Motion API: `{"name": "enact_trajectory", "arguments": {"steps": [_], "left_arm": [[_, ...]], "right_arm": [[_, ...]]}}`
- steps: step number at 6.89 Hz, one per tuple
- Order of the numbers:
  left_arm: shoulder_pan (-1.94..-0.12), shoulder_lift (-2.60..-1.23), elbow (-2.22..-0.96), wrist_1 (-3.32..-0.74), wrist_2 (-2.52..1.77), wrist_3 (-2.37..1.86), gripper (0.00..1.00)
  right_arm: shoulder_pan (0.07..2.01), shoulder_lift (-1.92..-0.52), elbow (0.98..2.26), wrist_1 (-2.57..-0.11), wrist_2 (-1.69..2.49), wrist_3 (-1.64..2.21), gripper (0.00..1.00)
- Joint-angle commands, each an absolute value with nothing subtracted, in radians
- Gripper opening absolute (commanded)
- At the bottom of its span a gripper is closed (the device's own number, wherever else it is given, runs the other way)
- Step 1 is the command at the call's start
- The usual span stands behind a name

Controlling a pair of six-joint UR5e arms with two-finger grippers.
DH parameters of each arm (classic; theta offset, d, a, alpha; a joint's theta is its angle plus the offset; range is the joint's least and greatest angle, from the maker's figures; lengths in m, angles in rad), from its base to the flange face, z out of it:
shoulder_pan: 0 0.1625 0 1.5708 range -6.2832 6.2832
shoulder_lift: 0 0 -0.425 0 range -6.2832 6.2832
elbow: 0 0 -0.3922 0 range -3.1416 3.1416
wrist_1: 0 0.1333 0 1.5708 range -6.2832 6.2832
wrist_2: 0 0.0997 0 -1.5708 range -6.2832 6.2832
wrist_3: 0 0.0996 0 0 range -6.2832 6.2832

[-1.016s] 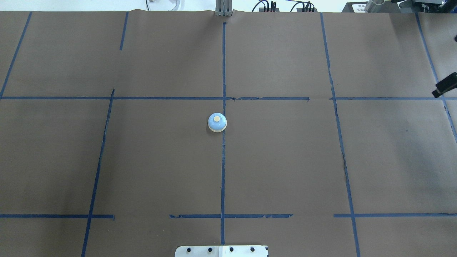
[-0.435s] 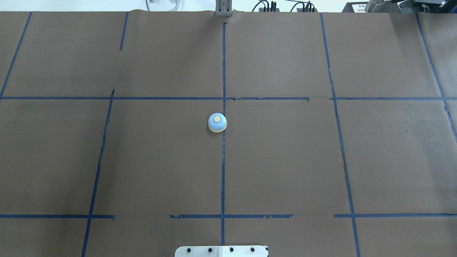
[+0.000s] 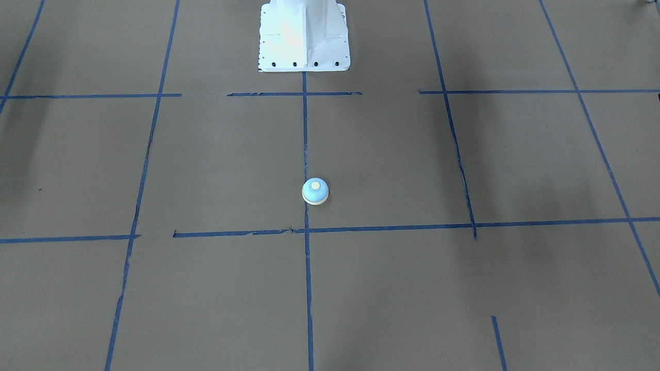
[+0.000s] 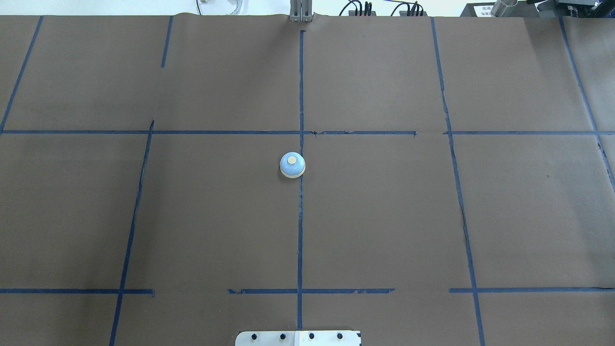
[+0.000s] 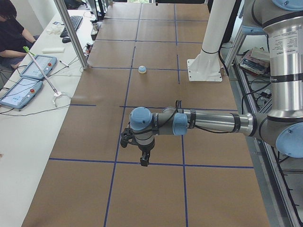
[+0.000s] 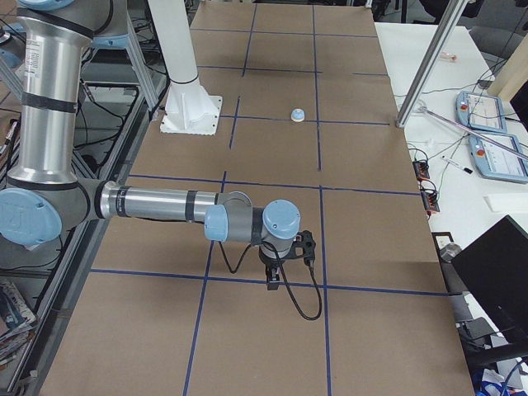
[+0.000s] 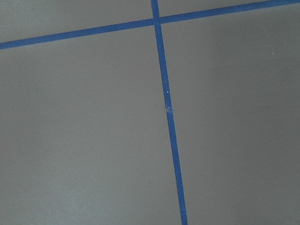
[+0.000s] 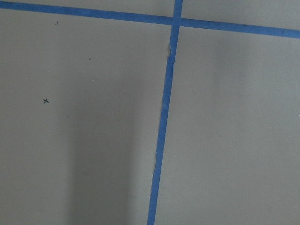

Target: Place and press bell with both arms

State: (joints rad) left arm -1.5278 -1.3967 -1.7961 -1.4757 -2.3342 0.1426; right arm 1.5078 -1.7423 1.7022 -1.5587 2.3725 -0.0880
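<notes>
At mid-tabletop (image 4: 384,216) the bell (image 4: 292,165) stands upright. Left fingers (image 5: 143,161) and right fingers (image 6: 271,283) hang far from it; apart or together cannot be told. Risk: a long, off-centre approach may tip or slide it.

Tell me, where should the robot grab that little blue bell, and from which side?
Probably from straight above, jaws straddling the bell low on its round sides, near the cream base ring. It stands upright, and that grip keeps clear of the button on top.
</notes>
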Motion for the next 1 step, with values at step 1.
{"name": "enact_trajectory", "arguments": {"steps": [1], "left_arm": [[-1.528,-1.394,-1.796,-1.476,-2.335,0.143,1.0]], "right_arm": [[1.508,-1.743,1.701,-1.559,2.373,-0.089,1.0]]}}
